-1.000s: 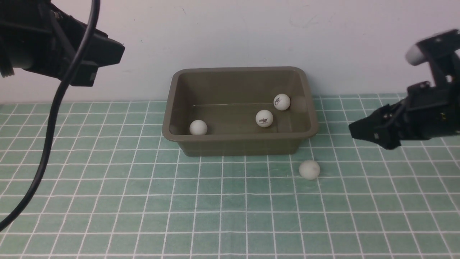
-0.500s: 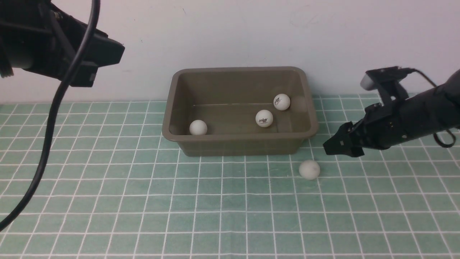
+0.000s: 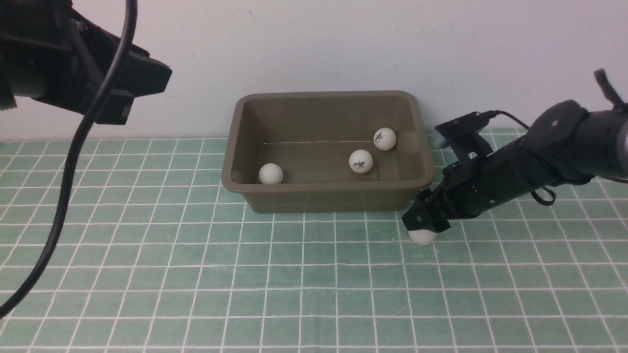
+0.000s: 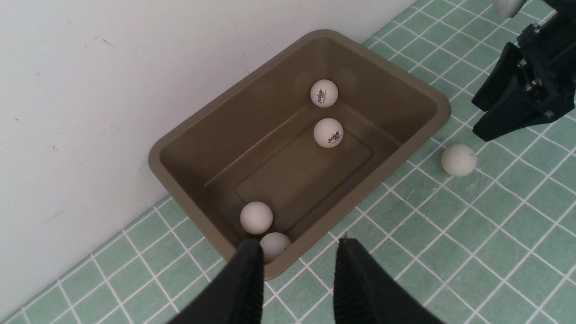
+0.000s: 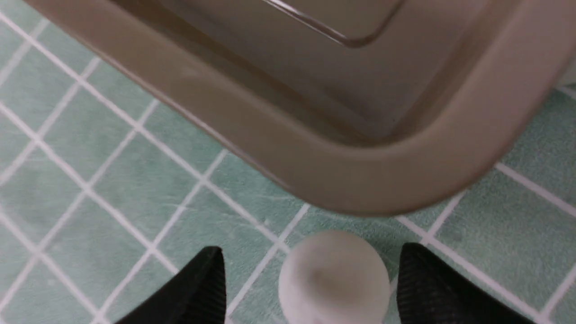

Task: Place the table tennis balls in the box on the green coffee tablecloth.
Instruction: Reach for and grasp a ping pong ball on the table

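In the front view the right gripper (image 3: 421,225) covered the top of the loose table tennis ball (image 3: 422,239), and the near wall of the box (image 3: 324,198) hid a fourth ball (image 4: 275,243) inside.

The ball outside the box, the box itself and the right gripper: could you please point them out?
ball outside the box (image 4: 458,159), left wrist view, its centre.
box (image 3: 324,198), front view, near wall.
right gripper (image 5: 310,256), right wrist view, midway between fingertips.
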